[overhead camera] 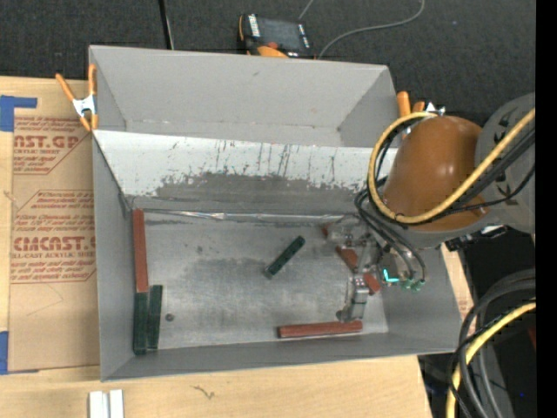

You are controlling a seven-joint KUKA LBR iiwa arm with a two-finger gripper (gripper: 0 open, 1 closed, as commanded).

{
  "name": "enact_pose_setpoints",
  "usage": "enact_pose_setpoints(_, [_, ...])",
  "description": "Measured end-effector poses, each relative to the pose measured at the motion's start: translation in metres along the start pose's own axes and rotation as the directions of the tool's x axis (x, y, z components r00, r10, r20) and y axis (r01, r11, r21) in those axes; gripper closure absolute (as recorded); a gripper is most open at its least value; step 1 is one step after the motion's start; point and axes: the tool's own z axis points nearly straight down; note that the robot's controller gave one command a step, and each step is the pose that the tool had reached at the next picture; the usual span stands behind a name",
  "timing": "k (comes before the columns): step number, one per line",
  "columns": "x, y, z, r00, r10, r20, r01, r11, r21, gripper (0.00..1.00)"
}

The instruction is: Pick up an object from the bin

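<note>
My gripper [357,301] hangs low over the bin's right side, close to the floor. Its tip stands just above the right end of a flat red-brown bar [318,329], which lies along the front wall. I cannot tell whether they touch. A small reddish piece [349,256] shows right beside the gripper's upper part, near the right wall. To the left, in the middle of the floor, a short dark green bar [285,256] lies at a slant.
A long red-brown bar [139,251] lies along the left wall, and a dark green block [147,318] sits in the front left corner. The arm with its orange cover and cables leans in over the right rim.
</note>
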Motion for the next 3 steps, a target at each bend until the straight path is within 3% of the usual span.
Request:
enact_pose_setpoints(1, [-0.059,0.045,0.106,0.966,-0.257,0.009,0.257,0.966,0.001,0.0])
enact_pose_setpoints(2, [-0.08,0.05,0.11,0.968,-0.251,0.01,0.251,0.968,0.002,0.0])
enact_pose_setpoints(3, [-0.08,0.05,0.109,0.968,-0.251,0.008,0.251,0.968,0.002,1.0])
